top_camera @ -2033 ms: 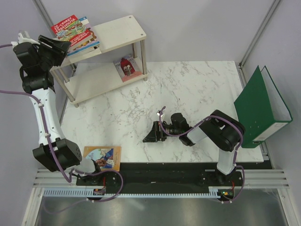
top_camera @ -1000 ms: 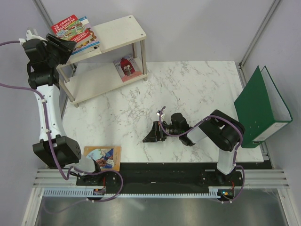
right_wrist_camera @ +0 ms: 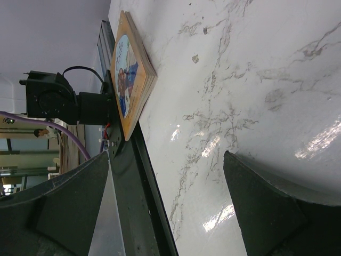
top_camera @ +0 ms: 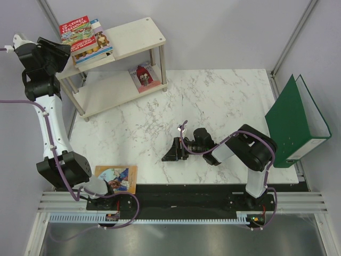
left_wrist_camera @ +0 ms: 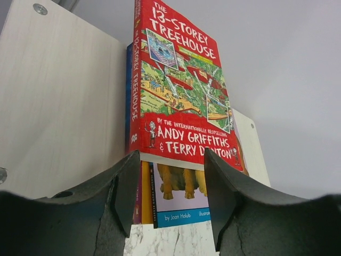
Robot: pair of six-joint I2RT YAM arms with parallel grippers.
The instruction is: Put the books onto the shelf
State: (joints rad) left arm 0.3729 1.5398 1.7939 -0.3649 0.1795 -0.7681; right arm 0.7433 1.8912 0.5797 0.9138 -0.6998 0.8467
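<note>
On the left end of the shelf's top board (top_camera: pixel 139 33) lies a stack of books, the red "Treehouse" book (top_camera: pixel 76 29) (left_wrist_camera: pixel 178 90) on top and a dog-cover book (left_wrist_camera: pixel 184 200) under it. My left gripper (top_camera: pixel 65 52) (left_wrist_camera: pixel 171 160) stands open just left of the stack, holding nothing. A red-and-white book (top_camera: pixel 143 74) lies flat on the lower board (top_camera: pixel 104 95). An orange-brown book with a blue picture (top_camera: pixel 116 178) (right_wrist_camera: pixel 130 69) lies at the table's near edge. On the marble my right gripper (top_camera: pixel 169 153) (right_wrist_camera: pixel 168 160) rests wide open and empty.
A large green ring binder (top_camera: pixel 295 120) stands open at the table's right edge. The left arm's base (top_camera: pixel 64 170) sits right beside the orange-brown book. Grey walls close in behind and left of the shelf.
My left gripper has drawn back to the left, away from the stack on the top board. The red book now lies turned a little. The right arm has not moved.
</note>
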